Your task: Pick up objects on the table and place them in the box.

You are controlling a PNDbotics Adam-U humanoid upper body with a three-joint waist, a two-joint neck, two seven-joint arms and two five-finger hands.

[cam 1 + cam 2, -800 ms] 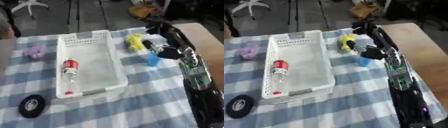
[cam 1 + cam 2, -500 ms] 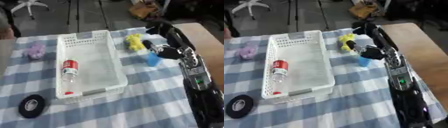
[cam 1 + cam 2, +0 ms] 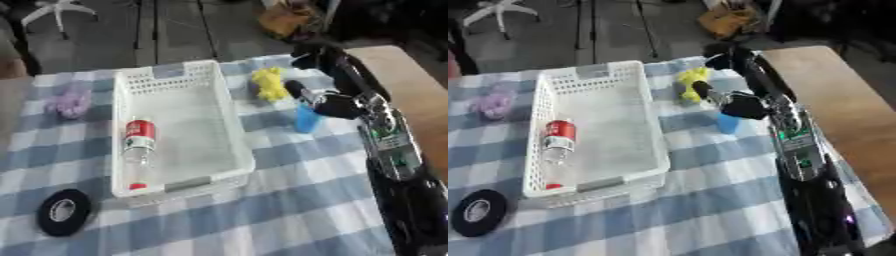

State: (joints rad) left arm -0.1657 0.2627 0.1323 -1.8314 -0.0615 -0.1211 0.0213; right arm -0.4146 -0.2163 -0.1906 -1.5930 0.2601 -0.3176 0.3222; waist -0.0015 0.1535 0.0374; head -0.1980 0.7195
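A white slatted basket [image 3: 229, 127] stands mid-table with a clear bottle with a red label [image 3: 137, 141] lying inside along its left wall. A yellow toy [image 3: 269, 83] lies just right of the basket's far end, and a small blue object [image 3: 306, 119] stands a little nearer. My right arm reaches in from the lower right, and my right hand [image 3: 325, 64] hovers open just right of the yellow toy, above the blue object, holding nothing. A purple toy [image 3: 70, 102] lies at the far left. A black tape roll [image 3: 63, 212] lies at the near left.
The blue-and-white checked cloth [image 3: 262, 210] covers the table. A bare wooden tabletop [image 3: 842, 95] runs along the right. Chair legs, stands and a brown bag [image 3: 284, 17] stand on the floor beyond the far edge.
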